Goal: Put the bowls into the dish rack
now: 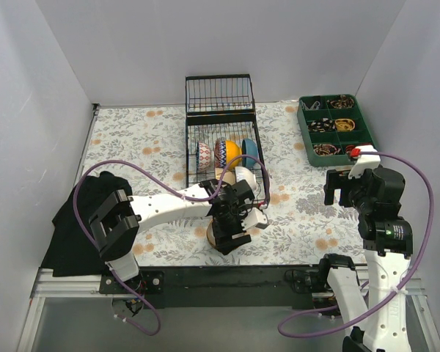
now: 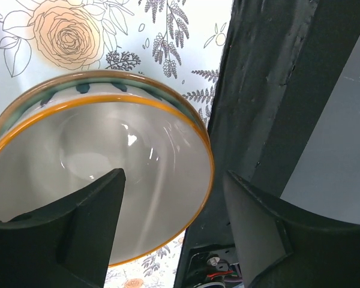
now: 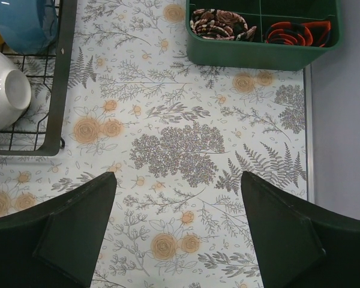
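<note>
**Item: upper of the last two loose bowls, left arm at pick-up**

- Location of piece: orange-rimmed bowl [image 2: 108, 138], white inside with green dabs under the rim. It sits nested in another bowl on the floral tablecloth [image 3: 180, 144], close beside the black table edge [image 2: 270, 90] on the robot's side and near the front end of the dish rack [image 1: 220, 95].
- Rack contents, as I read the overhead view: red-patterned bowl [image 1: 204, 156], striped bowl [image 1: 221, 152], yellow-orange bowl [image 1: 234, 152], blue bowl [image 3: 21, 21] and white bowl [image 3: 6, 90] at the near end.
- Left gripper [image 2: 173, 177]: jaws apart and straddling the bowl's wall. One finger [image 2: 78, 234] is over the inside, the other [image 2: 258, 234] outside. I judge it not yet clamped.
- Right gripper [image 3: 177, 174]: jaws apart, nothing between them. It hangs over bare cloth between the rack and the green tray [image 3: 264, 51].

Hazards I log:
- A one-sided pinch on a glazed rim may let the bowl pivot or slip.
- A shove while closing could skid the bowl toward the table edge.
- The rack looks crowded, so on the way in the bowl could knock the white bowl.
</note>
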`<state>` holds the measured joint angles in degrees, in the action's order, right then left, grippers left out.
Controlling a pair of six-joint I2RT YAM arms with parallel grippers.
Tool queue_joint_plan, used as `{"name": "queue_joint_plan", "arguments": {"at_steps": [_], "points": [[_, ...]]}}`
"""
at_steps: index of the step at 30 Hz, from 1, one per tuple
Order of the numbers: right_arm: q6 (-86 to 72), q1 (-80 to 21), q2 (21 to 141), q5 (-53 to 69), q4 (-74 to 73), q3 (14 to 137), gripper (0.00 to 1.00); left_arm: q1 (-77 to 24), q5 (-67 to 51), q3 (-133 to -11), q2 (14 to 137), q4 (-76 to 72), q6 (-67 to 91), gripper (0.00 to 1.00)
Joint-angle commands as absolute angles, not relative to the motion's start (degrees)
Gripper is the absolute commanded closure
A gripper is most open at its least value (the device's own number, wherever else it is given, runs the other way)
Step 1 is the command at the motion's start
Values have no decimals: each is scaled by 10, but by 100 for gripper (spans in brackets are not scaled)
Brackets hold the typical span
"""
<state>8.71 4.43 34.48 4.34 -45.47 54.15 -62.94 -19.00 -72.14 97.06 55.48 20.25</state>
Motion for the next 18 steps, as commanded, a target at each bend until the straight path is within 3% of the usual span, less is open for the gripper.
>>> {"name": "queue_joint_plan", "arguments": {"at_steps": [1, 12, 18], "points": [[72, 54, 342, 63, -441, 544, 7, -630, -218, -726, 969, 560, 193, 35], [77, 64, 345, 55, -447, 548, 7, -631, -315, -745, 1019, 584, 178, 43], [78, 67, 345, 62, -446, 547, 7, -631, -298, -764, 1025, 584, 178, 57]]}}
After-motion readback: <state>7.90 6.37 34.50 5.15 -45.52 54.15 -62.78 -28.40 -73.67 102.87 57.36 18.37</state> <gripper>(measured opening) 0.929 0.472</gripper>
